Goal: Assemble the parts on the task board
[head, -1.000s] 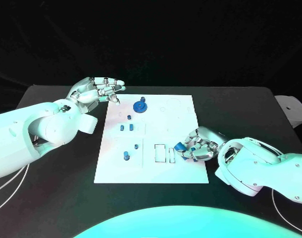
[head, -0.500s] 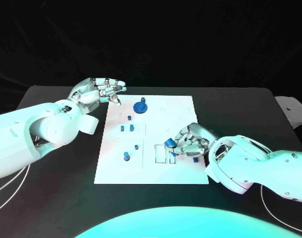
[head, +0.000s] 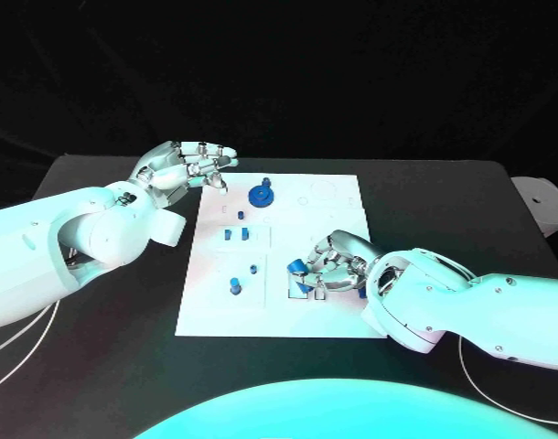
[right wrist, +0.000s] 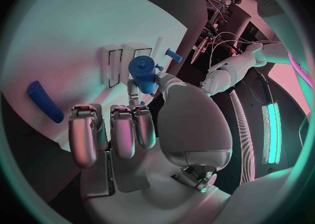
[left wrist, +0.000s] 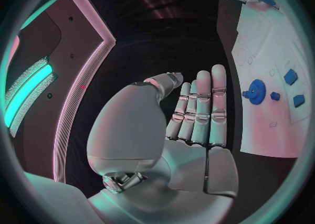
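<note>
The small blue cylindrical part [right wrist: 142, 72] sits pinched in the fingertips of the right hand [head: 332, 265], held just above the white rectangular task board [head: 338, 206] near the pair of narrow rectangular slots [right wrist: 116, 65] close to the board's near right corner. In the right wrist view the part appears to stand with its round end toward the camera and its long axis pointing roughly down at the board (the exact tilt is hard to judge through the curved lens), with the slots just beside it, so the coming move looks like a short descent and alignment, not a reach. The right hand is clearly the nearer one. The left hand [head: 184, 165] hovers off the board's far left corner over the black counter [head: 437, 197], fingers loosely extended and together, holding nothing. Elsewhere on the board, a blue gear-shaped piece with a knob [head: 261, 195] stands near the far edge, small blue blocks [head: 236, 235] lie midway along the left side, and another blue peg [head: 236, 287] stands closer to the near edge.
</note>
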Motion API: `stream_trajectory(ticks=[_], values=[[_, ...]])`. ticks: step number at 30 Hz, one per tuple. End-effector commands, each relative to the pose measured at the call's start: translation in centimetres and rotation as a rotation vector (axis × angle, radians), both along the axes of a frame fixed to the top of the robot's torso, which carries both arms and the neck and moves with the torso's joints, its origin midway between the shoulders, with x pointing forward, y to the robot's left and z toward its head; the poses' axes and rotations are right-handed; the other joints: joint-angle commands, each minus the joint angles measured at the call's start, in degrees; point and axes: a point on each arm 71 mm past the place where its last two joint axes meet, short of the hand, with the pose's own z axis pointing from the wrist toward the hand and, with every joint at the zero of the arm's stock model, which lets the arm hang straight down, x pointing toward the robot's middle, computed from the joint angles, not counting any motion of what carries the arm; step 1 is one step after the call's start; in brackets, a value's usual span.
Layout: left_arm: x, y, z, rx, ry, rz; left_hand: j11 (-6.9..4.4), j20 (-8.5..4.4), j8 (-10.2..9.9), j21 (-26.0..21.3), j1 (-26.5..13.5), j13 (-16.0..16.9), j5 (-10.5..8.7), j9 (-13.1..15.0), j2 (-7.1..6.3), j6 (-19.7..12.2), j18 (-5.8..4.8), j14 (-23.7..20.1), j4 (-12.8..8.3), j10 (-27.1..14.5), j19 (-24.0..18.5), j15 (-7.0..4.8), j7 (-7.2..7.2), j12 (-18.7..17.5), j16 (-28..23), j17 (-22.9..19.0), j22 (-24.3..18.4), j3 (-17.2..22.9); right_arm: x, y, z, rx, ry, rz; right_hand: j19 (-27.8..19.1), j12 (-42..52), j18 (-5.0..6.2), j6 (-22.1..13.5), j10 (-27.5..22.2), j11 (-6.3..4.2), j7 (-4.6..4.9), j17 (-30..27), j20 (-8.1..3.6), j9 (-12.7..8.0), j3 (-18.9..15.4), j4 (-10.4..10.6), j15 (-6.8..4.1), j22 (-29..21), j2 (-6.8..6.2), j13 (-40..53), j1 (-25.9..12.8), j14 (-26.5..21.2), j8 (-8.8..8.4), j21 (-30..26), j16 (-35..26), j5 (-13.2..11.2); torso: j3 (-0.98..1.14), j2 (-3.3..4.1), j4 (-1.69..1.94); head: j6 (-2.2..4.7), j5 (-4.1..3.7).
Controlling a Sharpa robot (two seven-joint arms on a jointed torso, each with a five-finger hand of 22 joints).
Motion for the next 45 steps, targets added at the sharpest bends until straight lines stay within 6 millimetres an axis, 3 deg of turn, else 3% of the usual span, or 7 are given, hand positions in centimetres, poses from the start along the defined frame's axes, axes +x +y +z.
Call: stream_trajectory(ticks=[1, 17, 32, 36, 37, 42, 45], values=[[-0.12, -0.29, 0.13, -0.010, -0.005, -0.020, -0.04, 0.01, 0.1, 0.3, -0.2, 0.0, 0.05, -0.1, 0.16, 0.3, 0.83, -0.4, -0.4, -0.4, -0.4, 0.12, -0.02, 0.2, -0.2, -0.1, 0.0, 0.0, 0.01, 0.07, -0.61, -0.027, 0.033, 0.022, 5.0, 0.3, -0.93, 3.5, 4.4, -0.26, -3.08, 11.1, -0.29, 0.4, 1.4, -0.9, -0.49, 14.1, 0.03, 12.9, -1.3, 5.3, 0.65, -0.1, 0.3, -0.6, 0.05, 0.01, 0.00, -0.13, 0.12], [-0.13, -0.16, 0.11, -0.007, -0.002, -0.019, -0.04, 0.01, 0.1, 0.3, -0.2, 0.0, 0.05, -0.1, 0.16, 0.3, 0.83, -0.4, -0.4, -0.4, -0.4, 0.12, -0.02, 0.2, -0.2, -0.1, 0.0, 0.0, 0.08, 0.03, -0.82, -0.079, 0.031, 0.044, 5.1, 0.5, -0.95, 4.7, 4.5, -0.61, -3.50, 11.4, -0.51, 1.1, 1.2, -0.9, -0.76, 14.1, -0.72, 13.0, -7.6, 5.4, 1.73, 0.0, 0.4, -3.9, 0.07, 0.00, -0.03, -0.41, 0.23], [-0.14, -0.02, 0.10, -0.005, 0.000, -0.016, -0.04, 0.02, 0.2, 0.3, -0.2, -0.1, 0.05, -0.1, 0.18, 0.3, 0.82, -0.4, -0.4, -0.4, -0.4, 0.13, -0.01, 0.2, -0.1, -0.1, 0.1, 0.0, -0.07, -0.20, -0.99, -0.105, 0.046, 0.066, 5.0, 0.3, -0.91, 4.7, 4.4, -0.69, -3.60, 11.5, -0.57, 1.3, 1.0, -0.8, -0.83, 14.0, -0.63, 12.9, -9.7, 5.4, 1.97, -0.2, 0.4, -4.4, 0.06, 0.02, -0.09, -0.41, 0.27], [-0.13, -0.03, 0.09, -0.004, 0.000, -0.016, -0.03, 0.03, 0.2, 0.3, -0.3, -0.1, 0.07, -0.1, 0.23, 0.3, 0.82, -0.5, -0.4, -0.4, -0.4, 0.13, -0.01, 0.3, -0.1, -0.1, 0.1, 0.0, 0.01, -0.15, -0.89, -0.100, 0.030, 0.059, 4.9, 0.0, -0.84, 4.5, 4.3, -0.72, -3.66, 11.3, -0.60, 1.7, -0.8, -0.8, -0.87, 13.9, -1.29, 12.7, -13.4, 5.4, 2.33, -0.6, 0.3, -7.4, 0.07, 0.00, -0.02, -0.41, 0.18], [-0.12, -0.03, 0.09, -0.004, 0.000, -0.016, -0.03, 0.03, 0.2, 0.3, -0.3, -0.1, 0.07, -0.1, 0.23, 0.3, 0.82, -0.5, -0.4, -0.4, -0.4, 0.13, -0.01, 0.3, -0.1, -0.1, 0.1, 0.0, 0.02, -0.14, -0.86, -0.098, 0.026, 0.057, 4.9, -0.3, -0.82, 4.3, 4.2, -0.75, -3.67, 11.2, -0.66, 1.9, -2.3, -0.8, -0.90, 13.9, -1.87, 12.5, -14.8, 5.3, 2.47, -0.7, 0.3, -5.4, 0.08, -0.01, -0.01, -0.41, 0.16], [-0.09, 0.04, 0.08, -0.003, 0.001, -0.013, -0.03, 0.03, 0.2, 0.3, -0.3, -0.1, 0.07, -0.1, 0.23, 0.3, 0.82, -0.5, -0.4, -0.4, -0.4, 0.14, 0.00, 0.3, -0.1, -0.2, 0.1, 0.0, 0.05, -0.12, -0.66, -0.088, 0.002, 0.052, 4.8, -0.5, -0.80, 4.1, 4.0, -0.72, -3.65, 11.1, -0.66, 2.2, -4.3, -0.8, -0.89, 13.9, -1.95, 12.4, -16.2, 5.3, 2.65, -0.8, 0.3, -6.8, 0.07, 0.02, 0.01, -0.41, 0.08], [-0.08, 0.08, 0.07, -0.002, 0.001, -0.012, -0.03, 0.03, 0.2, 0.3, -0.3, -0.1, 0.07, -0.1, 0.24, 0.3, 0.82, -0.5, -0.4, -0.4, -0.5, 0.14, 0.00, 0.3, -0.1, -0.2, 0.1, 0.1, 0.02, -0.25, -0.42, -0.075, -0.021, 0.049, 4.9, -0.3, -0.82, 3.9, 4.2, -0.77, -3.70, 11.2, -0.68, 2.5, -4.5, -1.1, -0.92, 13.9, -1.10, 12.6, -13.7, 5.3, 2.85, -0.7, 0.3, -5.2, 0.08, 0.04, -0.01, -0.41, 0.06]])
